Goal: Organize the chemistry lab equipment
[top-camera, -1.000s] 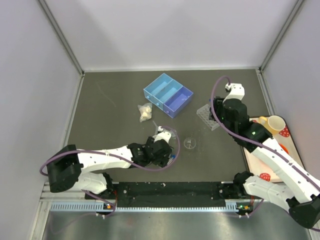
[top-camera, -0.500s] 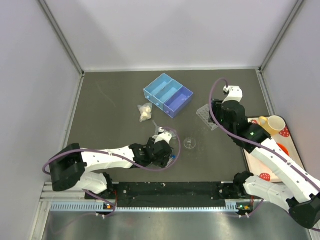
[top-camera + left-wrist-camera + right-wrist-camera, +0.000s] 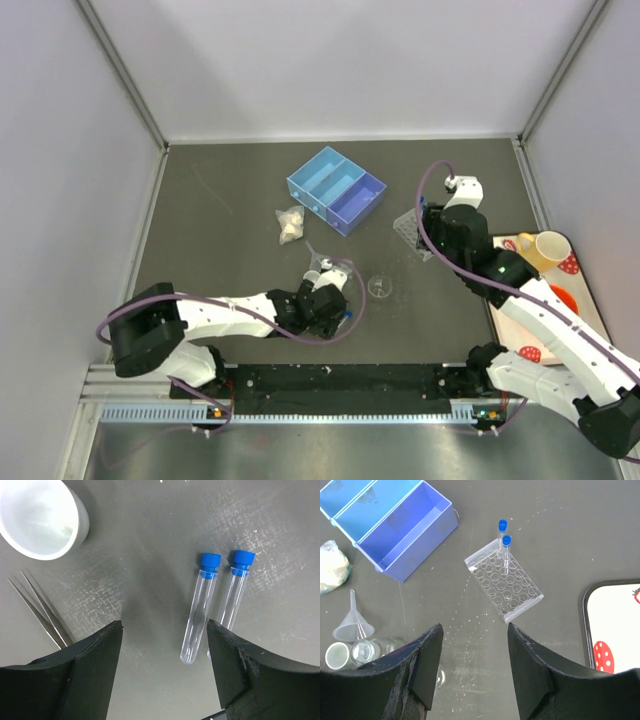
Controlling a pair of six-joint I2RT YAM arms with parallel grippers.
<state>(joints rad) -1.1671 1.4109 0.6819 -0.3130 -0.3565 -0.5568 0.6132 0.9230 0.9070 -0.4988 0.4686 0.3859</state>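
Plainly the next move turns on the 2 clear plastic test tubes with blue caps, the nearer tube (image 3: 200, 610) and its twin (image 3: 235, 592), which lie flat on the dark grey table (image 3: 150, 540) side by side and almost parallel. In the left wrist view their long axes run away from the wrist with a slight lean, caps at the far end and round bottoms toward the camera.

The left gripper (image 3: 165, 625) hangs directly over them with its fingers spread wide and nothing pinched. The tubes are not centred in the gap. They sit toward the finger on the right-hand side of that view, and the twin's lower end is hidden behind that finger (so whether it touches it I cannot tell). Closing on 1 tube would probably need a small sideways shift first.

The right gripper (image 3: 475, 626) is also spread and empty, above the clear holed tube rack (image 3: 505, 585), where 2 capped tubes stand upright at the far corner. It is well apart from the lying tubes, so the left arm is much the nearer.
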